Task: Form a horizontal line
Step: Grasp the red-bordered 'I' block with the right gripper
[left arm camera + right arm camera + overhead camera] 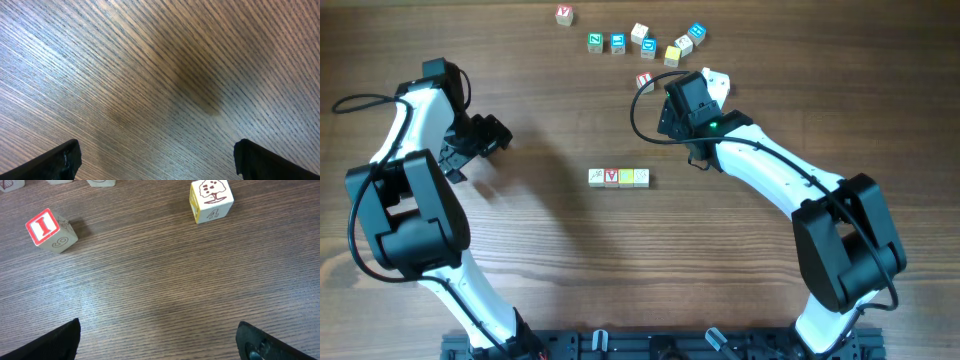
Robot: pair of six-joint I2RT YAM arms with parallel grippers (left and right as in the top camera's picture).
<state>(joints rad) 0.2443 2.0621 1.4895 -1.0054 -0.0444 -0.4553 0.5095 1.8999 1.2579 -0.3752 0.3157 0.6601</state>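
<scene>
A short horizontal line of cubes point(618, 177) lies at the table's middle: a cream one point(596, 177) at the left, then a red "V" cube point(611, 177), then yellowish ones point(633, 177). The red "I" cube point(645, 81) point(50, 229) sits apart, farther back, tilted askew. My right gripper point(692, 90) point(157, 342) hovers just right of it, open, with only bare wood between its fingers. Far to the left of the line is my left gripper point(492, 135) point(157, 160), open over bare table.
A loose cluster of cubes lies at the back: blue-lettered ones point(618, 42), cream ones point(639, 34), and a yellow cube. A lone red-lettered cube point(564, 14) sits at the far back left.
</scene>
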